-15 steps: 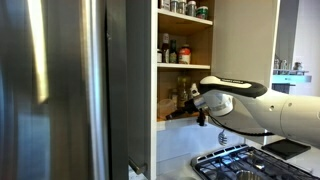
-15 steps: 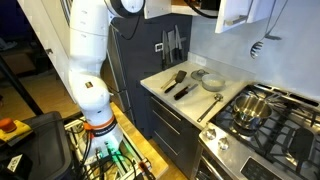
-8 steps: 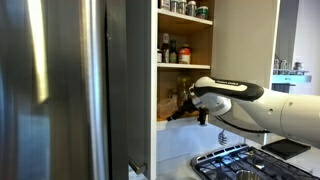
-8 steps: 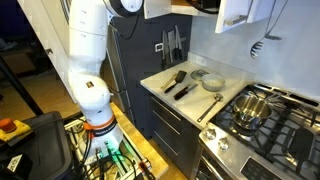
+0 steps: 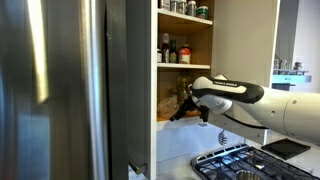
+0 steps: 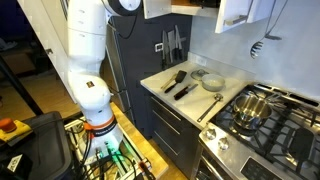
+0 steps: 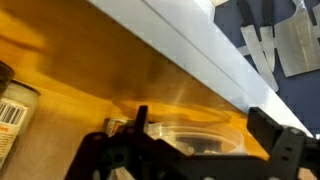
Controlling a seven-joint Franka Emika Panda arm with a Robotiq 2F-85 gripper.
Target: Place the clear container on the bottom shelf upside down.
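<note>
Nearby, a labelled bottle (image 7: 14, 112) stands apart from the clear container (image 7: 190, 133)

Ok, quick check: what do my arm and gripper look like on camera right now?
The arm is glossy white, built of rounded tubular segments with dark bands at the joints. Coloured cables cluster around its base. The gripper is black, with two blocky fingers. No markings are readable.

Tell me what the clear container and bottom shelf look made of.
Clear container: probably plastic, colourless, see-through, glossy rim; could be glass. Bottom shelf: wood or veneer, warm satin sheen, faint grain; pale front edge looks painted or laminated.
</note>
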